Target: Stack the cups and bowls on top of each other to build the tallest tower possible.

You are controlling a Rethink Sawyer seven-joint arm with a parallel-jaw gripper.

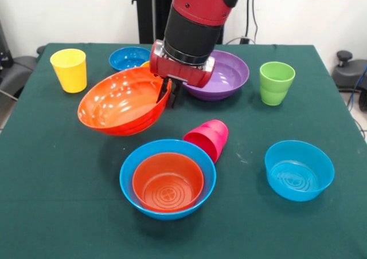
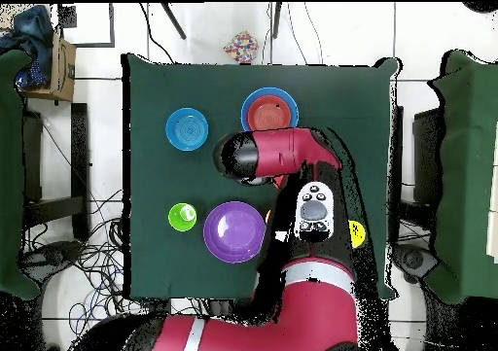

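Note:
My gripper (image 1: 168, 95) is shut on the right rim of the large orange bowl (image 1: 120, 101) and holds it tilted, its opening toward the camera, low over the table. In front of it stands the large light-blue bowl (image 1: 129, 176) with the smaller orange bowl (image 1: 167, 181) nested inside; the pair also shows in the overhead view (image 2: 269, 112). The pink cup (image 1: 207, 138) lies on its side against that bowl's far rim. The yellow cup (image 1: 69, 70) and the green cup (image 1: 276, 82) stand upright. The orange cup is mostly hidden behind the gripper.
The purple bowl (image 1: 229, 73) sits right behind the gripper. The dark-blue bowl (image 1: 128, 57) is at the back. The small light-blue bowl (image 1: 298, 170) stands at the front right. In the overhead view the arm (image 2: 282, 157) covers the table's middle.

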